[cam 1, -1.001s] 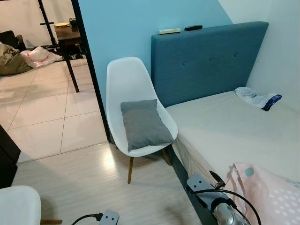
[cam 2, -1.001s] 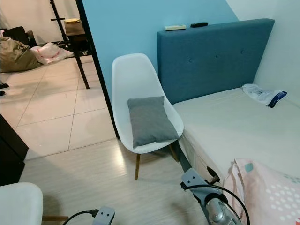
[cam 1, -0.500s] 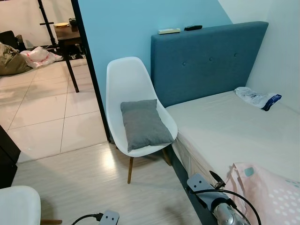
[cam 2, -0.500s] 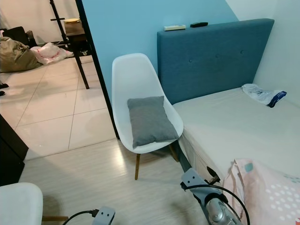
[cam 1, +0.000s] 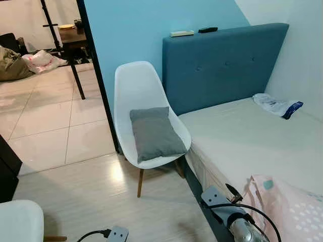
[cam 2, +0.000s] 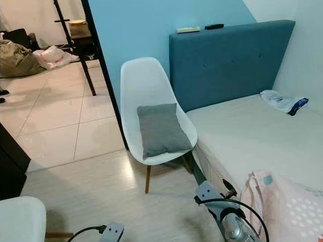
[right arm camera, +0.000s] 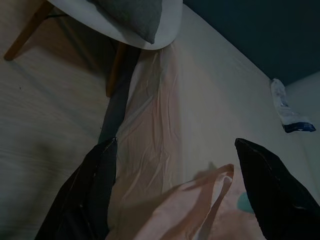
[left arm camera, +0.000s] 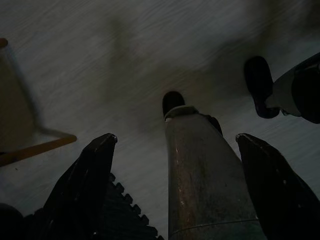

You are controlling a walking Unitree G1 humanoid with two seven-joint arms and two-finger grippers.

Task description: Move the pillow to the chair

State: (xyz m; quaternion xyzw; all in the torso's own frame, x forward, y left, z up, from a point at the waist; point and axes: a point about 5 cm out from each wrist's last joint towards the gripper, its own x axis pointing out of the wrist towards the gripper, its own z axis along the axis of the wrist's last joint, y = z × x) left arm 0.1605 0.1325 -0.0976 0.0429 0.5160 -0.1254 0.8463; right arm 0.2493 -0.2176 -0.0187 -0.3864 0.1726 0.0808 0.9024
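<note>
Pillow (cam 1: 155,133) is sitting on the seat of the white chair (cam 1: 143,101), grey against the shell, leaning a little up the backrest, and nothing is touching it. By my read, operator, your job looks done: the thing is where the task wants it, and all that could be left is backing off.

Your right pincer (right arm camera: 180,195) hangs low at about four o'clock from the chair, over the edge of the bed (cam 1: 247,136), fingers spread wide and holding nothing; a pink sheet (right arm camera: 200,210) lies under it. Your left pincer (left arm camera: 175,190) is down at your side over the wooden floor (cam 1: 91,196), also splayed and empty, with the robot's leg showing between its fingers.

At two o'clock from the chair, a plastic bag (cam 1: 276,106) rests on the mattress, well apart from everything you care about.
</note>
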